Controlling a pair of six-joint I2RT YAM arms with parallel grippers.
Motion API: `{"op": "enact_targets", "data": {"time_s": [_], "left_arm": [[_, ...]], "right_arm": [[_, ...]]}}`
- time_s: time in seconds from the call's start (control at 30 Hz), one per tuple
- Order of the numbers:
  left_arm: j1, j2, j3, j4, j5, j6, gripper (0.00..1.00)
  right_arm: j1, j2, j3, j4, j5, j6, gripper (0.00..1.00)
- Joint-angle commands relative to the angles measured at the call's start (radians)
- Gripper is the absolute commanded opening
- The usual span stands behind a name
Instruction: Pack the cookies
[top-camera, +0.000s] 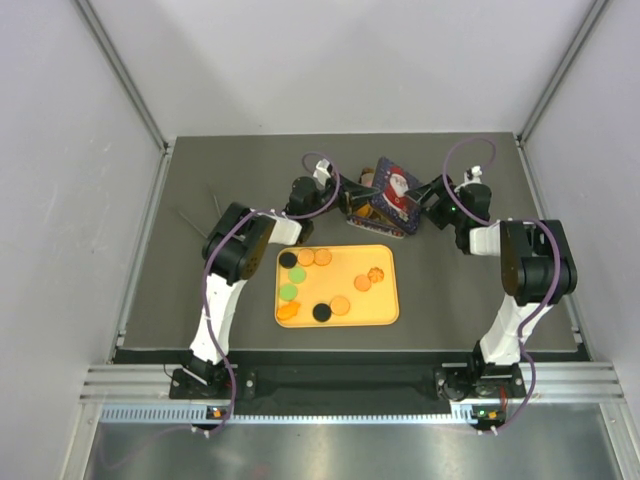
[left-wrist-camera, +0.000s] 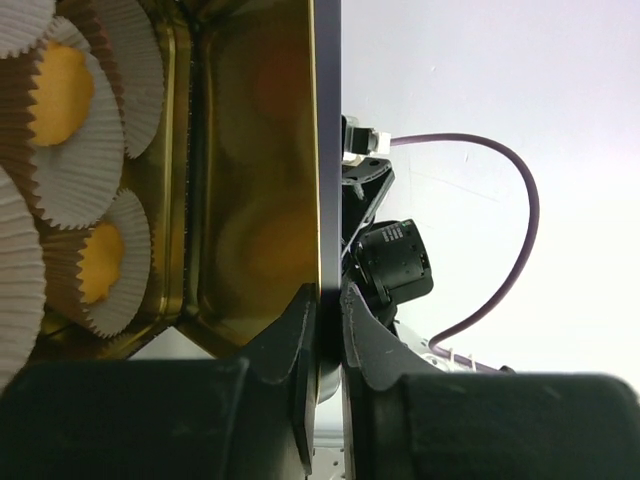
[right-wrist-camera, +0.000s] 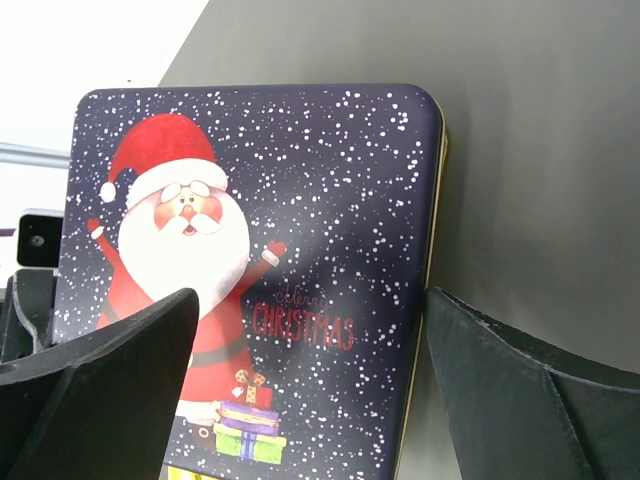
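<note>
Several cookies (top-camera: 340, 305), orange, green and black, lie on an orange tray (top-camera: 385, 320) in the middle of the table. Behind it stands a tin (top-camera: 378, 220) with its dark blue Santa lid (top-camera: 396, 188) raised at a tilt. My left gripper (top-camera: 345, 203) is shut on the lid's edge; the left wrist view shows its fingers (left-wrist-camera: 328, 300) pinching the lid's gold inner wall (left-wrist-camera: 260, 180). White paper cups (left-wrist-camera: 90, 150) in the tin hold yellow-orange cookies (left-wrist-camera: 60, 90). My right gripper (top-camera: 428, 203) is open, its jaws (right-wrist-camera: 310, 300) spread to either side of the Santa lid (right-wrist-camera: 300, 200).
The table is a dark grey mat (top-camera: 450, 290) walled by white panels on three sides. The two arms arch in from the near edge and meet at the tin at the back. Purple cables (left-wrist-camera: 520, 220) loop off both wrists.
</note>
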Motion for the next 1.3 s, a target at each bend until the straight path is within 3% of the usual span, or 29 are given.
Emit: {"op": "enact_targets", "data": {"time_s": [0.0, 0.37, 1.27], "left_arm": [[0.016, 0.009, -0.018, 0.063, 0.017, 0.021, 0.14], [0.047, 0.001, -0.036, 0.023, 0.039, 0.056, 0.30], [0.137, -0.025, -0.065, -0.160, 0.097, 0.193, 0.33]], "right_arm": [[-0.004, 0.003, -0.007, 0.078, -0.021, -0.002, 0.94], [0.005, 0.001, 0.004, 0.039, -0.005, -0.022, 0.94], [0.068, -0.012, 0.127, -0.203, 0.070, -0.134, 0.91]]}}
